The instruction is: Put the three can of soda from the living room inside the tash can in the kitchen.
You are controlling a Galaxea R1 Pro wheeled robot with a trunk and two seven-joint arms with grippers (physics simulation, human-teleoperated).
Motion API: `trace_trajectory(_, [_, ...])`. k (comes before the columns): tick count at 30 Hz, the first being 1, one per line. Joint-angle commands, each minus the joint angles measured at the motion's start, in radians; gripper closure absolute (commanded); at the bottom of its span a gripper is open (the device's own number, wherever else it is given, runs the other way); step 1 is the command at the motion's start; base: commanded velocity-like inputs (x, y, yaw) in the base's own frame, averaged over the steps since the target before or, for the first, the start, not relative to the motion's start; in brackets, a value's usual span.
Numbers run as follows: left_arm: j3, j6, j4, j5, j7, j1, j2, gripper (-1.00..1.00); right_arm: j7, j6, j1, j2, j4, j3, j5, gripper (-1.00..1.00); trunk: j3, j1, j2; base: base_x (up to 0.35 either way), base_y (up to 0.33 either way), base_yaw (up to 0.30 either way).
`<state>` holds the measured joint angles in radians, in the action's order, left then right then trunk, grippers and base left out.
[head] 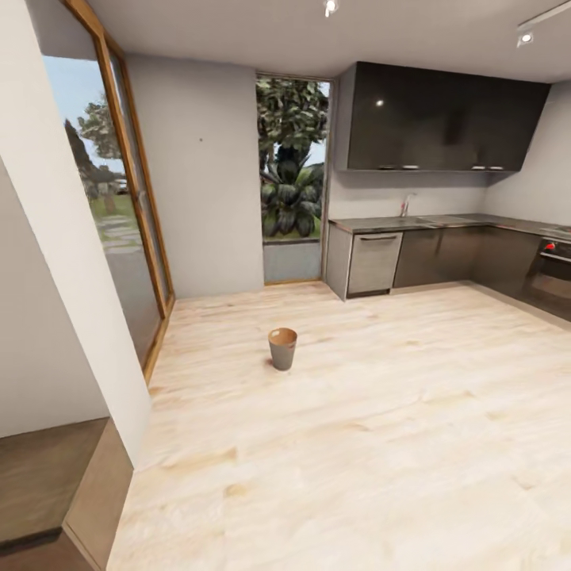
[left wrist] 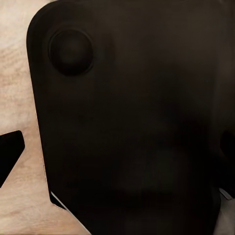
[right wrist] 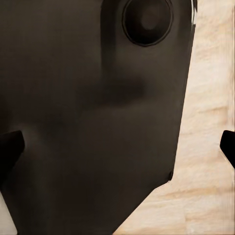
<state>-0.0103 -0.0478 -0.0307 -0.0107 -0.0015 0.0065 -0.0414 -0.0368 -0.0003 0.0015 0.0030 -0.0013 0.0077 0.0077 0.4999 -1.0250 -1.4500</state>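
The tash can stands upright on the pale wood floor of the kitchen, a few steps ahead in the head view. It is a small round bin, grey outside and brown inside. The cans of soda are out of view. In the left wrist view my left gripper is spread wide in front of a dark part of the robot's body, one fingertip at the frame's edge. My right gripper is open the same way, with a fingertip at each side and nothing between them.
Dark grey cabinets and a counter line the back right wall, with a built-in oven at the far right. A white wall corner juts in close on the left, beside tall glass doors. Open floor surrounds the bin.
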Motion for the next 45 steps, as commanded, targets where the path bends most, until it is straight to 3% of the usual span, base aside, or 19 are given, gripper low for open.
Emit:
trace_trajectory(1, [0.0, 0.0, 0.0, 0.0, 0.0, 0.0, 0.0, -1.0, 0.0, 0.0, 0.0, 0.0, 0.0, 0.0, 0.0, -1.0, 0.001, 0.0, 0.0, 0.327, -0.15, 0.168])
trace_trajectory(26, [0.001, -0.001, 0.0, 0.0, 0.0, 0.0, -0.003, -1.0, -0.001, 0.0, 0.0, 0.001, 0.002, 0.001, 0.001, -1.0, 0.004, 0.0, 0.0, 0.304, -0.212, 0.021])
trace_trajectory(45, [0.001, -0.001, 0.0, 0.0, 0.008, 0.0, -0.003, -1.0, 0.0, 0.0, 0.0, 0.003, 0.0, 0.002, 0.001, -1.0, 0.021, 0.0, 0.0, 0.293, -0.224, 0.191])
